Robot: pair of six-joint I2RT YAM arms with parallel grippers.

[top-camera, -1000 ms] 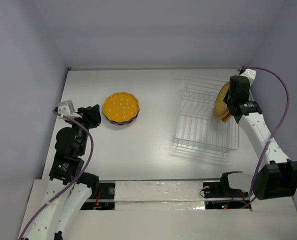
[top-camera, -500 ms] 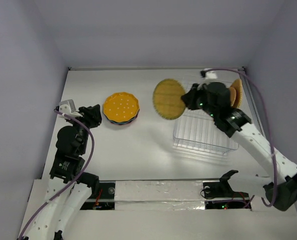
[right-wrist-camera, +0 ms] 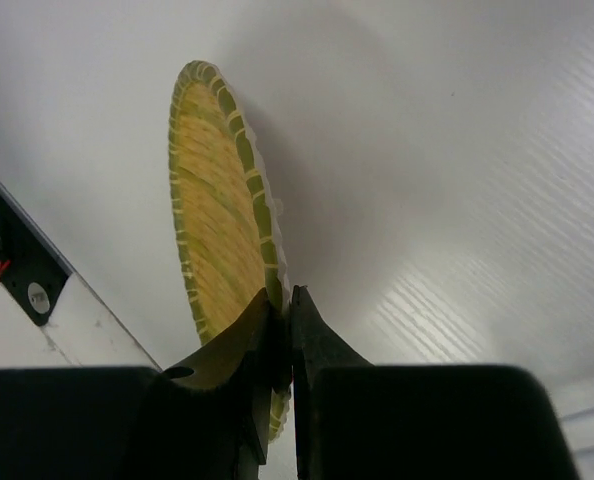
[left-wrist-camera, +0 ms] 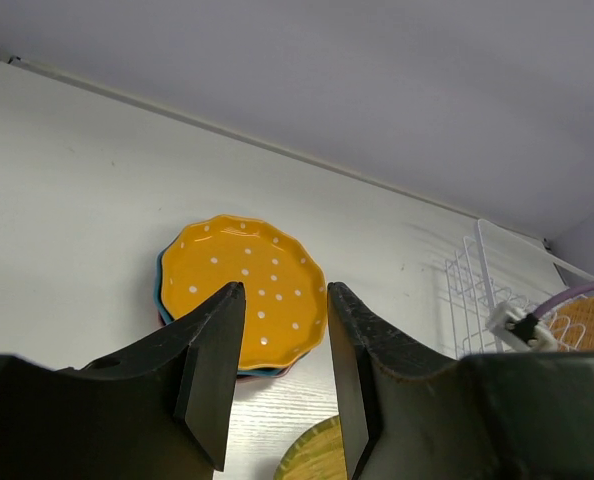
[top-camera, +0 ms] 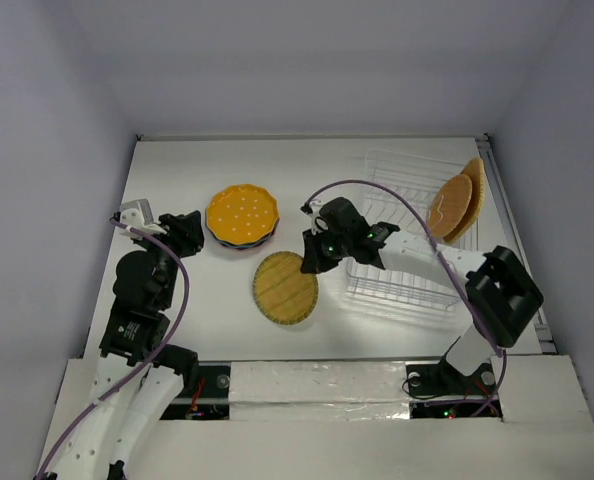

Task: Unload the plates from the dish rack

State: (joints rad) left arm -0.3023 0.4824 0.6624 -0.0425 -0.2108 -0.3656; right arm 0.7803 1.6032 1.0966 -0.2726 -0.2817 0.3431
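Observation:
My right gripper is shut on the rim of a round tan woven plate, holding it low over the table in front of the stack; in the right wrist view the plate stands edge-on between my fingers. A yellow-orange dotted plate tops a stack with blue and pink rims showing beneath it, also in the left wrist view. The clear wire dish rack at the right holds tan woven plates leaning at its far right. My left gripper is open and empty, left of the stack.
The table's near edge with a taped metal strip lies just in front of the held plate. The back wall and side walls enclose the table. The right arm's purple cable arcs over the rack.
My right arm has carried the round woven plate from the rack leftward and down toward the near middle of the table. The left arm has not moved.

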